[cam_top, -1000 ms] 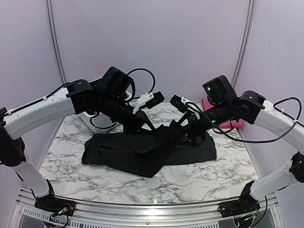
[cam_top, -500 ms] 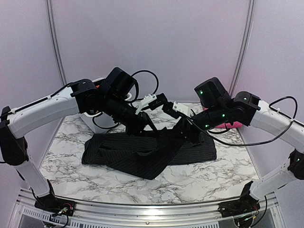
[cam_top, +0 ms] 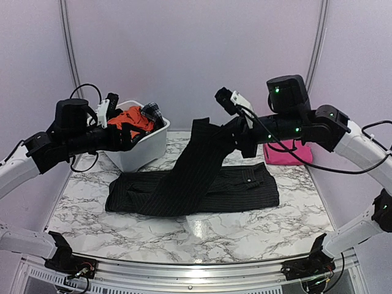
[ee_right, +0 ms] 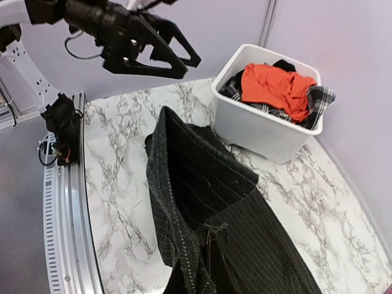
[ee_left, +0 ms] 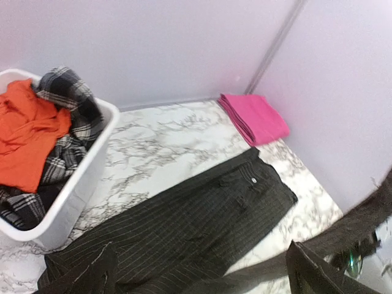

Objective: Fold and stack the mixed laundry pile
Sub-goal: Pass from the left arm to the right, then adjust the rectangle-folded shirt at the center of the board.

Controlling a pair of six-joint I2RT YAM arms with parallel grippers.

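While glossy, marble tabletop (cam_top: 245,229), lilac walls (cam_top: 196,55)

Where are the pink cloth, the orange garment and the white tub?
pink cloth (ee_left: 254,117), left wrist view, top face
orange garment (ee_right: 274,86), right wrist view, middle
white tub (cam_top: 146,150), top view, front wall

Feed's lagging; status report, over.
Left gripper open, empty, near tub. Right gripper shut on black garment, one end lifted, rest on table. Nothing in the way.
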